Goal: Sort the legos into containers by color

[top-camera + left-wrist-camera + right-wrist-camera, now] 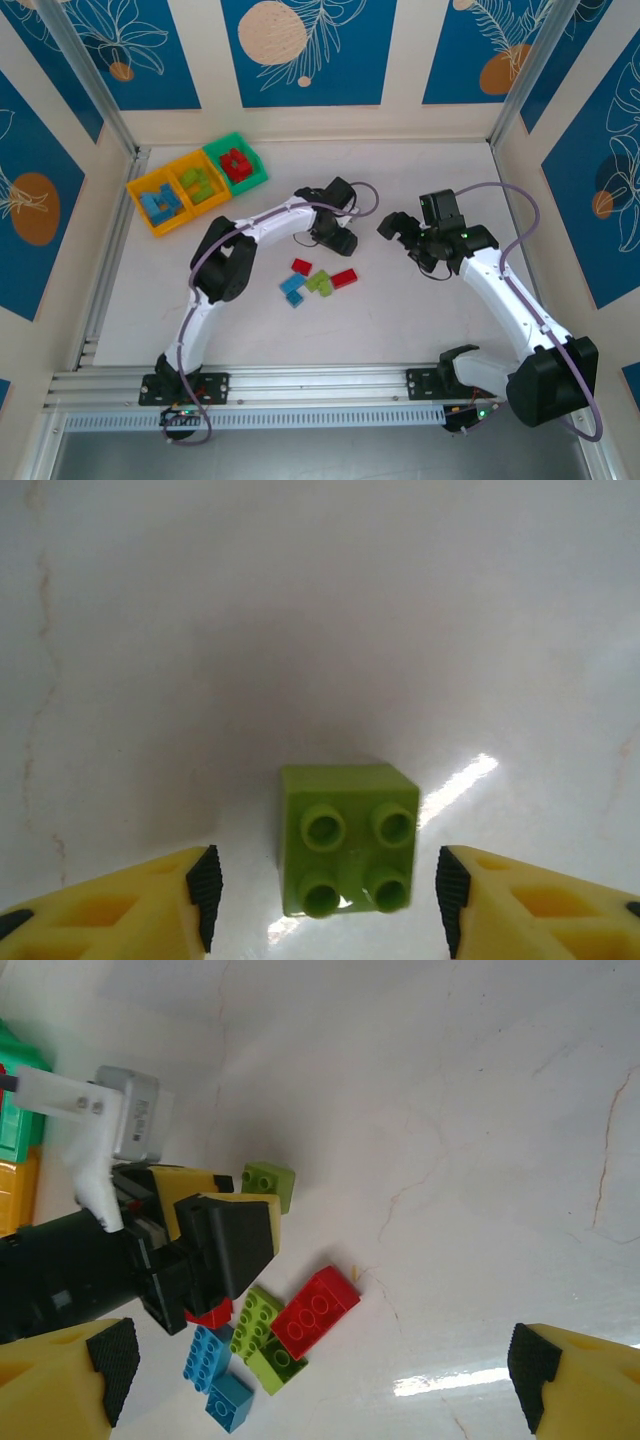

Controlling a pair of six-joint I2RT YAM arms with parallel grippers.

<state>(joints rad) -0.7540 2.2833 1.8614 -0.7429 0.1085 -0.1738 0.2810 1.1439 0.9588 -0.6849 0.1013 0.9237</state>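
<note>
Between the pads of the left gripper [328, 900], whose jaws stand apart and touch nothing, a lime brick [347, 835] sits studs up on the table, nearer one pad than the other. Centring first, then closing squarely on its flat sides, should stop it skidding or twisting. Its likely home is the middle bin [211, 207], far left. To the right, the right gripper [320, 1365] gapes empty.
</note>
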